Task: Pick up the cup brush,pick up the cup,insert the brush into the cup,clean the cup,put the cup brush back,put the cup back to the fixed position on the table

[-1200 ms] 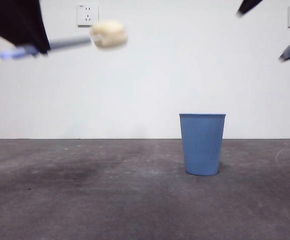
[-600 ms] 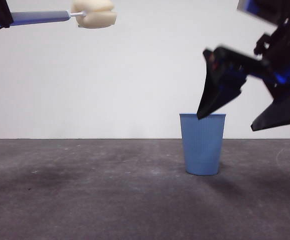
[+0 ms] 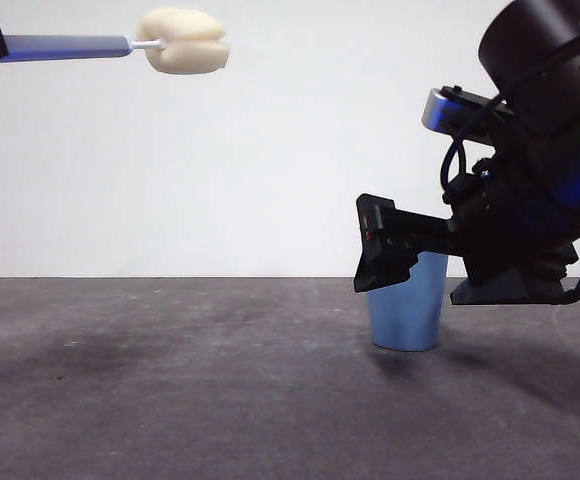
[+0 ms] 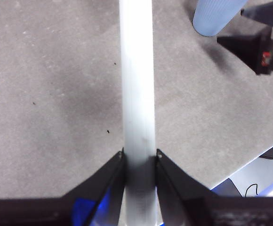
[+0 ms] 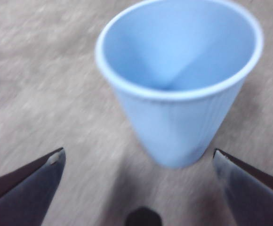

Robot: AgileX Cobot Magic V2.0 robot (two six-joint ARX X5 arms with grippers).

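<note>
- We've got the blue cup (image 3: 407,318) standing upright on the grey table (image 3: 170,380), so we'll use it as our landmark for everything else.
- The right gripper (image 3: 410,262) is down at the cup's level, with one black jaw hanging in front of the cup's upper part and the bulky arm body just beside it.
- In the right wrist view its jaws are spread wide, one on each side of the cup (image 5: 179,80), and neither one touches it as far as we can see. That picture is a bit blurry.
- The left gripper (image 4: 139,157) is pinching the grey handle of the brush (image 4: 137,80), jaws pressed against it from both sides.
- The brush (image 3: 120,45) is held level, high above the table and well apart from the cup, with its cream sponge head (image 3: 183,41) pointing toward the cup's side.
- From the left wrist camera the cup (image 4: 216,16) sits far off past the handle, with the right gripper's jaws next to it.
</note>
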